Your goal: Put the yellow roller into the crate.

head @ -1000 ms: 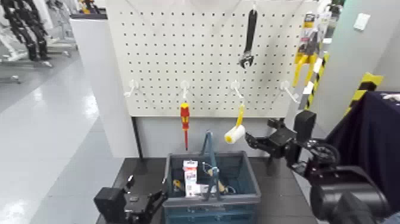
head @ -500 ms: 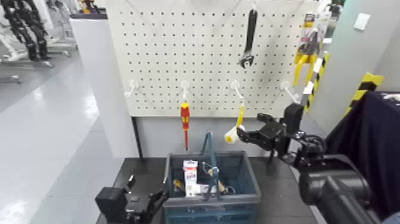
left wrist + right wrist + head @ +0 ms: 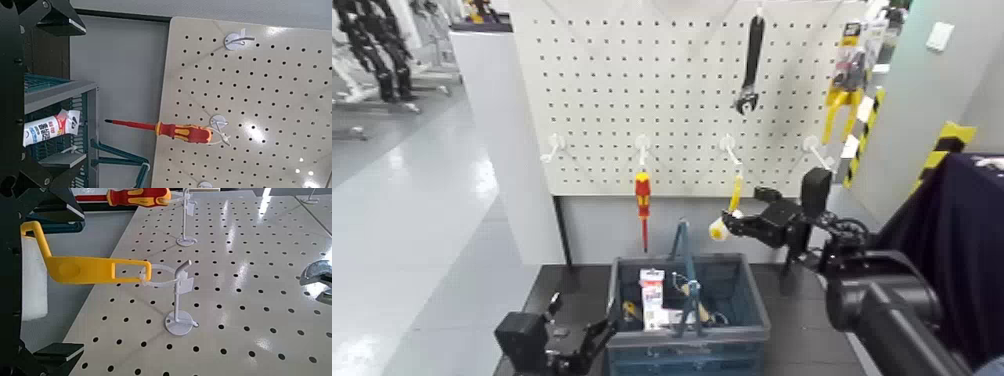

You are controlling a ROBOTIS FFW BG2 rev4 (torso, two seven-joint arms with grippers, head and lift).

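At the centre right of the head view, the right claw [image 3: 724, 226] was reaching toward the pegboard [image 3: 672, 90] and had arrived at the cream head of the yellow roller [image 3: 729, 210]. The roller hung from a white hook [image 3: 729, 150] by the loop at the end of its handle, head downward, which is why the arm came in low and from the side. The right wrist view showed the dark fingers [image 3: 55, 204] spread wide on either side of the cream head, with the yellow handle [image 3: 86, 269] running away to the hook [image 3: 178, 305]; they bracketed the roller but looked not yet closed on it. My judgement is that the grasp was about to be made, and that the loop would have to be lifted clear of the hook before the roller came free.

Lower in the frame, the crate [image 3: 687, 305] sat under the board on a dark counter [image 3: 547, 290], already holding a few small items around its upright handle. The left claw [image 3: 587, 335] waited beside the crate's lower left corner, apparently open and holding nothing. A red-and-yellow screwdriver [image 3: 643, 205] hung on the neighbouring hook, and a black wrench [image 3: 751, 65] higher up.
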